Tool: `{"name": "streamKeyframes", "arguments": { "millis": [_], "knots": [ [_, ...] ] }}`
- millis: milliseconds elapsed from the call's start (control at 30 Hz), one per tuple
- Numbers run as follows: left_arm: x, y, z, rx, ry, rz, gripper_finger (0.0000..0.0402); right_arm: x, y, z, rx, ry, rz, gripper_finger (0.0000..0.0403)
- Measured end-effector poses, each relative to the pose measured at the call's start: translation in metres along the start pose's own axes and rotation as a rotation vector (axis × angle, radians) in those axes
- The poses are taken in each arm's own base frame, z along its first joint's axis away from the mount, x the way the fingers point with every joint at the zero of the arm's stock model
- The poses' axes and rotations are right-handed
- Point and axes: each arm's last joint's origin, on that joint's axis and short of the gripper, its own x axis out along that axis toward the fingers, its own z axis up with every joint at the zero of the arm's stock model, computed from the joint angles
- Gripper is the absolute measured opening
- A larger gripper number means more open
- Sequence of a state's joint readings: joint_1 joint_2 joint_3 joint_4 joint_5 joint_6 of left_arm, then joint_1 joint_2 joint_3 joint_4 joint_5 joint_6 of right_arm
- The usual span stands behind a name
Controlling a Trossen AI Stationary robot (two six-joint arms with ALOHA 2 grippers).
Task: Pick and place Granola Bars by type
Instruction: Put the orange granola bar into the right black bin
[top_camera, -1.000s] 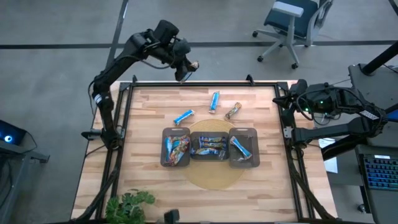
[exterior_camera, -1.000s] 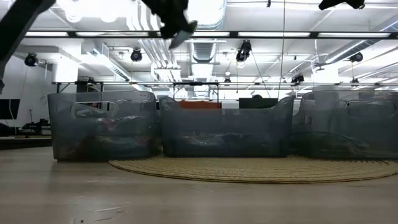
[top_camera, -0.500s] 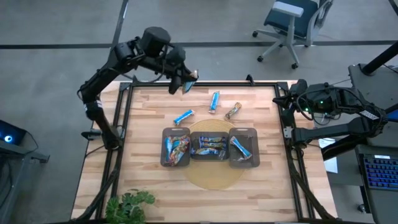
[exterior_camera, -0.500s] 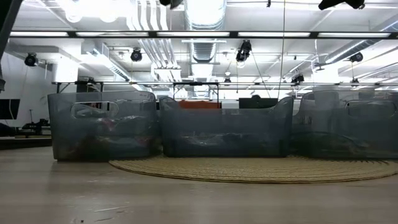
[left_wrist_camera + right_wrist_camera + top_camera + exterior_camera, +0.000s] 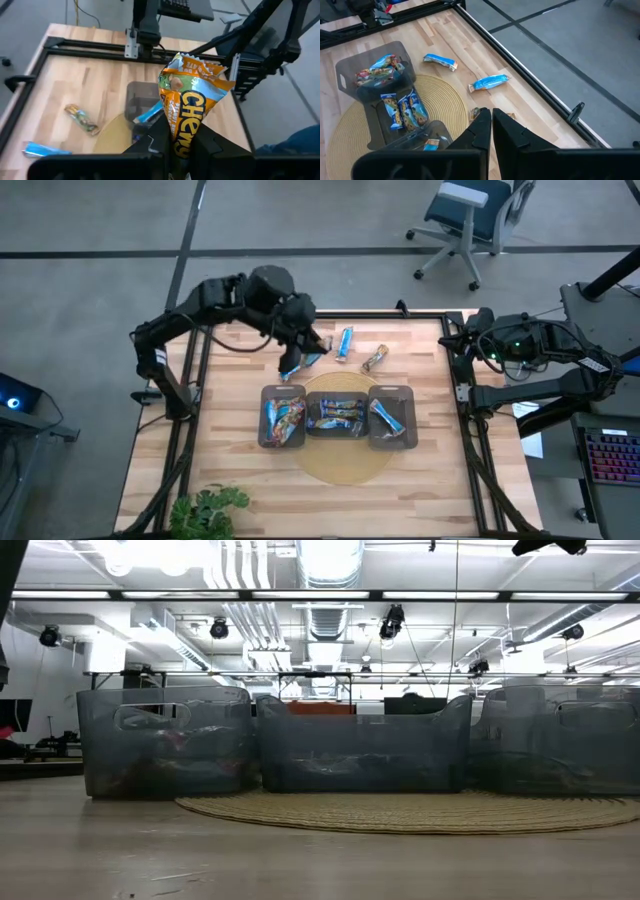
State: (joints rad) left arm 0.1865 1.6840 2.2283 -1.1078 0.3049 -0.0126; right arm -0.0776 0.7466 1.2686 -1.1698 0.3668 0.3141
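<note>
**A:** From above, why is your left claw out over the far middle of the worktop?

**B:** It carries a bar toward the three trays, which sit on the round mat so sorted bars stay by type. Two blue bars and a brown one lie loose on the far side. Your right arm waits beyond the worktop's right edge.

**A:** And the low view?

**B:** Only the trays' walls and, at the top right, your right claw's tip.

**A:** Left wrist?

**B:** The claw is clenched on an orange Chewy bar, held upright by its lower end.

**A:** Right wrist?

**B:** Your right claw is pressed closed, empty.
</note>
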Motion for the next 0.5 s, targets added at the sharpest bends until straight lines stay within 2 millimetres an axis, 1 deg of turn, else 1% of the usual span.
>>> {"name": "streamKeyframes", "arguments": {
  "millis": [100, 233, 500],
  "knots": [
    [0.011, -0.004, -0.002, -0.029, 0.004, -0.016, 0.0025, 0.000, 0.000, 0.000, 0.000, 0.000, 0.000, 0.0008],
    [0.026, -0.007, -0.003, -0.020, -0.030, -0.037, 0.0025, 0.000, 0.000, 0.000, 0.000, 0.000, 0.000, 0.0008],
    [0.066, 0.000, -0.010, -0.045, -0.144, -0.056, 0.0025, 0.000, 0.000, 0.000, 0.000, 0.001, 0.000, 0.0008]
  ]
}}
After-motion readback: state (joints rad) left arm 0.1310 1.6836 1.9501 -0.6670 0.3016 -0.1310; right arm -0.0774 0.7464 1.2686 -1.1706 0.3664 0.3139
